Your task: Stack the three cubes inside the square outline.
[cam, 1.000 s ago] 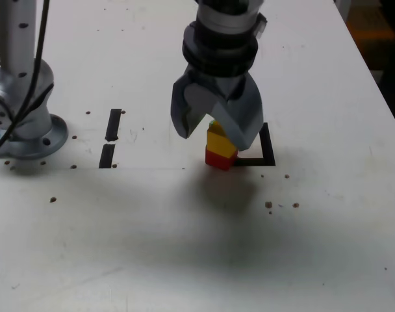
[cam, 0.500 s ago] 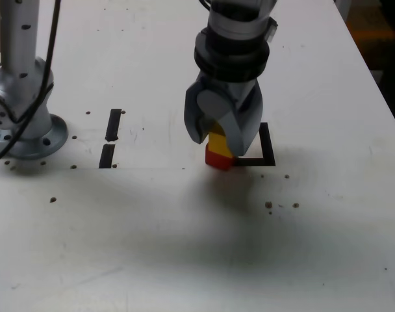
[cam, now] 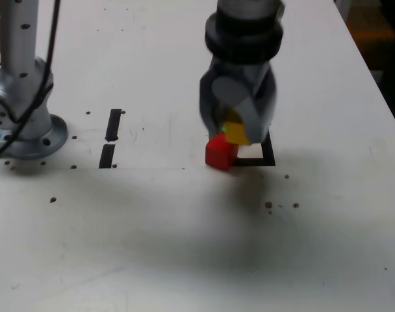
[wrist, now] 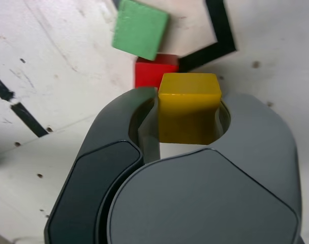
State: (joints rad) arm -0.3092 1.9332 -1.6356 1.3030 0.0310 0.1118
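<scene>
My gripper point(cam: 238, 130) is shut on the yellow cube point(cam: 236, 134), which hangs just above the table; the wrist view shows the yellow cube point(wrist: 189, 109) pinched between both fingers. Below it the red cube point(cam: 218, 156) sits on the table at the near-left corner of the square outline point(cam: 269, 155), partly outside the tape. The green cube point(wrist: 141, 28) lies tilted beyond the red cube point(wrist: 154, 71) in the wrist view, on the outline's left side, mostly inside it; whether it rests on anything I cannot tell. In the exterior view only a green sliver point(cam: 218, 135) shows beside the fingers.
The arm's metal base point(cam: 25, 120) stands at the exterior view's left. Two short black tape strips point(cam: 113, 125) point(cam: 107, 156) lie between it and the cubes. Small dark specks dot the white table point(cam: 184, 247). The table's edge runs down the exterior view's right.
The gripper went from open around the stack to shut on the yellow cube and lifted it off the red one, shifting right. The green cube has stayed behind the red one.
</scene>
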